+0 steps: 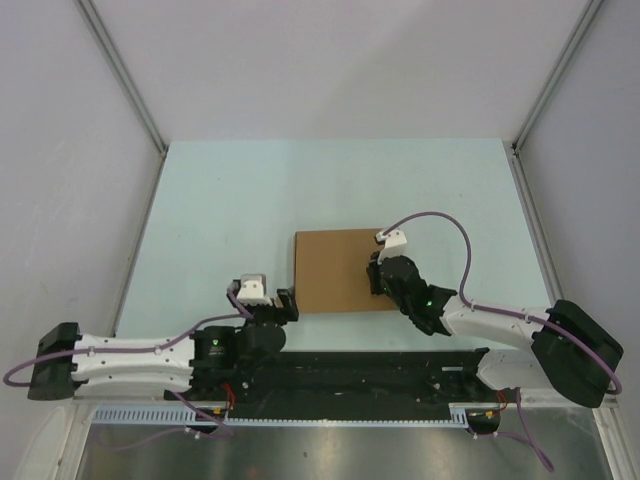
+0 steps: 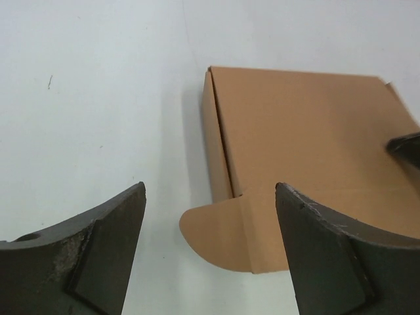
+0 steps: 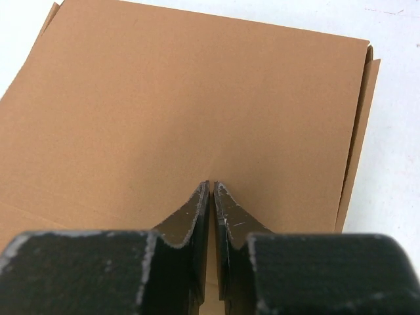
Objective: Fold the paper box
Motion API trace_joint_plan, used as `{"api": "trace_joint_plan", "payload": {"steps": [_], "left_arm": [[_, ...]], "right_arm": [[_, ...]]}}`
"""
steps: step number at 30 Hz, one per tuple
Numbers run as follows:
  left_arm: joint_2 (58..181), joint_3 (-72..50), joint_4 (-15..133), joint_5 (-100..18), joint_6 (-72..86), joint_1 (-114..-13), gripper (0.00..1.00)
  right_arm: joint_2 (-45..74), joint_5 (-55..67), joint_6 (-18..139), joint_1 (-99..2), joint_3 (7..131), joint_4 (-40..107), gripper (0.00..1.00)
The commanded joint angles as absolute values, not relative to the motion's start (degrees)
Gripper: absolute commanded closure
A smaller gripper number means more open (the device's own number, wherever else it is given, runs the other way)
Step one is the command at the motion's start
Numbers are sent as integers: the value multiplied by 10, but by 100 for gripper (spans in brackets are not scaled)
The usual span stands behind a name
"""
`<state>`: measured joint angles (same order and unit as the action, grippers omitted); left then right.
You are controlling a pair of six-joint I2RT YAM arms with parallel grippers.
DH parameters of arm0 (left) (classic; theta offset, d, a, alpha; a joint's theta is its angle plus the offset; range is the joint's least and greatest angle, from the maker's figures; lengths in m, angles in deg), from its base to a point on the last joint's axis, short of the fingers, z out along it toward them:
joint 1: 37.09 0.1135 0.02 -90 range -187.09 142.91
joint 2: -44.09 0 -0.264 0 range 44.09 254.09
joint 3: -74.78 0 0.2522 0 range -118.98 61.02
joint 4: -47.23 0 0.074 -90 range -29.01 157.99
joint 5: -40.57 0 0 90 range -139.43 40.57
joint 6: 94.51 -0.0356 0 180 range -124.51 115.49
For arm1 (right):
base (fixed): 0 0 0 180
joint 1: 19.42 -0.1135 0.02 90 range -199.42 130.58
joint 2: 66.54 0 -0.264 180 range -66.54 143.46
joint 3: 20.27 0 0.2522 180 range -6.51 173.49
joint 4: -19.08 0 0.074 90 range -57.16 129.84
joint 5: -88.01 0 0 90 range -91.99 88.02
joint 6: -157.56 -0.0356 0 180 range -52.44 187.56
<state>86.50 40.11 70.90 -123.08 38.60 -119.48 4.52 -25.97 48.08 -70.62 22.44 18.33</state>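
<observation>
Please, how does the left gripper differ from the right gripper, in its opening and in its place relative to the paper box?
Opening: the left gripper stands wide open, while the right gripper is shut, its fingers almost touching.
Place: the left gripper is off the paper box, beside its near left corner; the right gripper is over the box's top, on the right part.
Shared: neither holds anything.

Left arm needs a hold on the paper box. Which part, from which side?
Probably the rounded tab sticking out at the near-left corner of the paper box. It looks like the only thin part clear of the closed body; the right gripper rests on its top, jaws shut. Come in low from the left, where the left gripper hangs, jaws open.
</observation>
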Motion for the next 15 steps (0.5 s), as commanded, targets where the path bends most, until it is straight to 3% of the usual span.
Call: {"api": "trace_joint_plan", "payload": {"steps": [1, 4, 15], "left_arm": [[893, 430, 557, -1132, 348, -1128, 16], [936, 429, 512, -1068, 341, -1076, 16], [1085, 419, 474, -1019, 371, -1049, 18]], "right_arm": [[48, -259, 472, -707, 214, 175, 89], [53, -257, 472, -706, 214, 178, 89], [62, -261, 459, -706, 199, 189, 91]]}}
